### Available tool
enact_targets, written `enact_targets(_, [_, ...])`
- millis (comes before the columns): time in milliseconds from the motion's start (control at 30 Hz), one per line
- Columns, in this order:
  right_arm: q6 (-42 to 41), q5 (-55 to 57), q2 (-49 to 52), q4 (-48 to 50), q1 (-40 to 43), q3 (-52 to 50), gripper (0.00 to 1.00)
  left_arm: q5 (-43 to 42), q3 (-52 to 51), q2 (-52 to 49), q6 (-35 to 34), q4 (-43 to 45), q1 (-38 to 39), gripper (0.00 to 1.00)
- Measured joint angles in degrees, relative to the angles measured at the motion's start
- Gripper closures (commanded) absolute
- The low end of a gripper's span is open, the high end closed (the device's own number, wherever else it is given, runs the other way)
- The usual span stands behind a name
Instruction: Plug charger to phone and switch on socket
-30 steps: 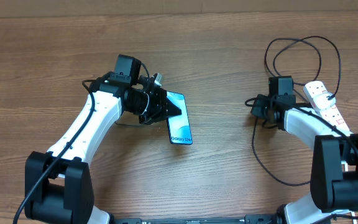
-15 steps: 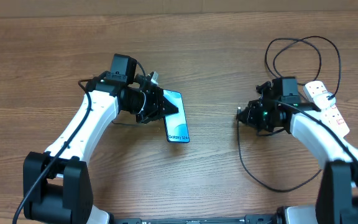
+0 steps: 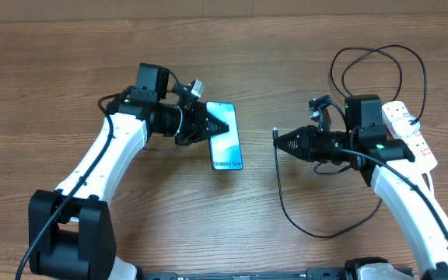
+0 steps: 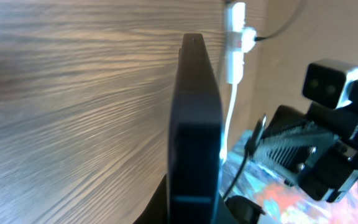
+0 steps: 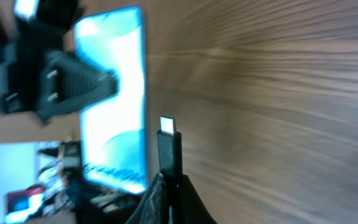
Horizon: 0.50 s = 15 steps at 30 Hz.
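A: Item one, task piece?
B: Slim, rectangular, dark-edged phone (image 3: pixel 225 138) with a bright light-blue screen. It is held up at the centre with the screen facing up and the lettering at its near end. The left wrist view shows it edge-on (image 4: pixel 194 124).

A: Holder?
B: The left gripper (image 3: pixel 211 127). Its black fingers are closed on the phone's left long edge, near the far end. The phone's other edge is clear of the wood.

A: Item two?
B: Long, thin black charger (image 3: pixel 282 198). One loop of cable lies on the wood near the right arm and another at the far right. The small black plug (image 5: pixel 169 146) at its free end has a pale metal tip.

A: Holder?
B: The right gripper (image 3: pixel 280 141). Its fingers are clamped on the plug, which stands out beyond the tips. The tip points toward the far side of the table, beside the phone's right long edge, near it but apart, with bare wood between them.

A: Item three?
B: White, elongated multi-outlet socket (image 3: pixel 407 129) with small red marks along it. It sits at the far right, partly hidden behind the right arm and well apart from the phone. The switch positions are too small to read.

A: Surface?
B: Brown wood-grain table (image 3: pixel 53 62).
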<state>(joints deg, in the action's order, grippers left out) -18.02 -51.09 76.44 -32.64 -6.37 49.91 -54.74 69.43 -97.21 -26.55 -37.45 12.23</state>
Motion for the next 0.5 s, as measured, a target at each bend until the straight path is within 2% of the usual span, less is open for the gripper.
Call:
enact_targets(233, [-0.1, -5.1, -4.8, -7.1, -0.2, 0.0, 0.96, -4.2, 0.0, 0.0, -0.3, 4.3, 0.0, 0.96])
enact_targets(500, [1.5, -6.8, -12.4, -15.3, -0.2, 0.0, 0.96, -5.9, 0.0, 0.0, -0.5, 4.9, -0.3, 0.96])
